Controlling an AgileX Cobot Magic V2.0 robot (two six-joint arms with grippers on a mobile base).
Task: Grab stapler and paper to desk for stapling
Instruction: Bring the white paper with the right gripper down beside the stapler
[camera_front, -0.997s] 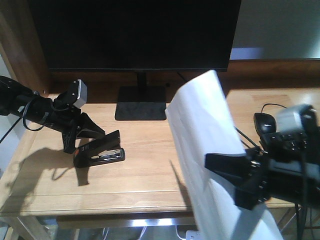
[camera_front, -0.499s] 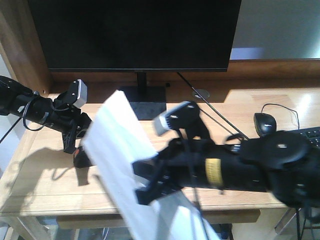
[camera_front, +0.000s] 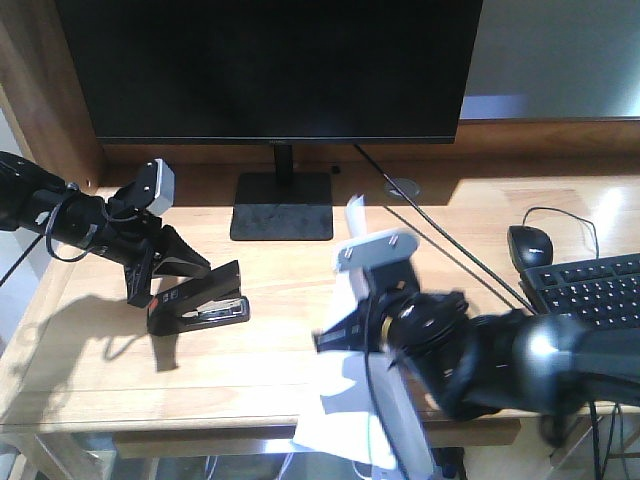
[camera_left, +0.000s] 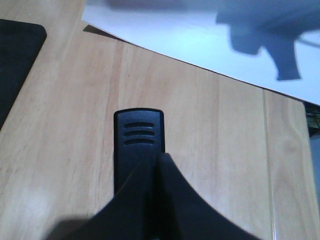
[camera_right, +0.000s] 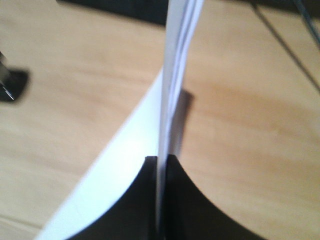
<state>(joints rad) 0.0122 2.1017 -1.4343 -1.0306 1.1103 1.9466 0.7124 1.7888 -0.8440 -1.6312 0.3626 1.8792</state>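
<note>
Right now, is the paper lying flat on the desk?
No, the paper stands upright on edge, pinched in the right gripper, with bare desk showing on both sides of it.

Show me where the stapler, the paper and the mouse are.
stapler (camera_front: 198, 303): front view, its black body.
paper (camera_right: 175, 55): right wrist view, its upright edge.
mouse (camera_front: 530, 244): front view, its top.

The front camera looks down across the tabletop (camera_front: 290, 300) toward the far monitor (camera_front: 270, 70); both wrist cameras sit close above the same tabletop.
</note>
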